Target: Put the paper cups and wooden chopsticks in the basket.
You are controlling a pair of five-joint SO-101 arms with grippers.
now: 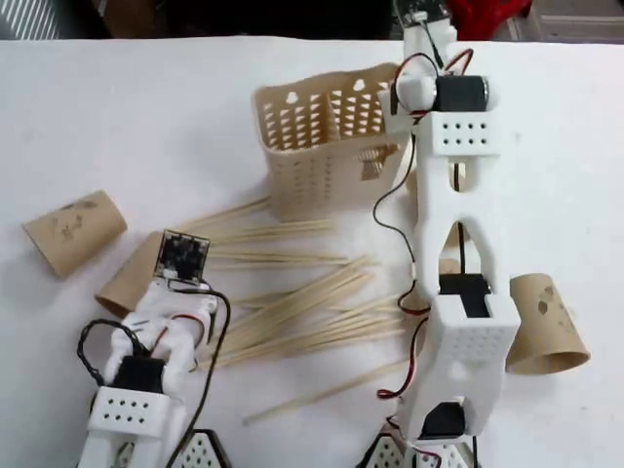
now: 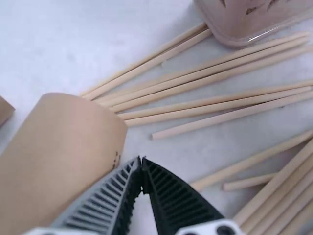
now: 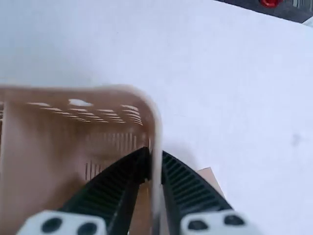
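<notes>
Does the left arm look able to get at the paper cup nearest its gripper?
Probably yes. The paper cup lies on its side right beside the left gripper, with nothing on top; the wooden chopsticks lie beside it, not across it. The jaws are shut, so they must open first.

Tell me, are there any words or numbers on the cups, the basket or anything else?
No text here can be read.
Brown paper cup at the far left: dark printed marks, too blurred to read.
Brown paper cup at the far right: dark marks, too blurred to read.
Brown paper cup in the left wrist view: tiny dark mark, too small to read.
Beige plastic basket: no writing seen.
</notes>
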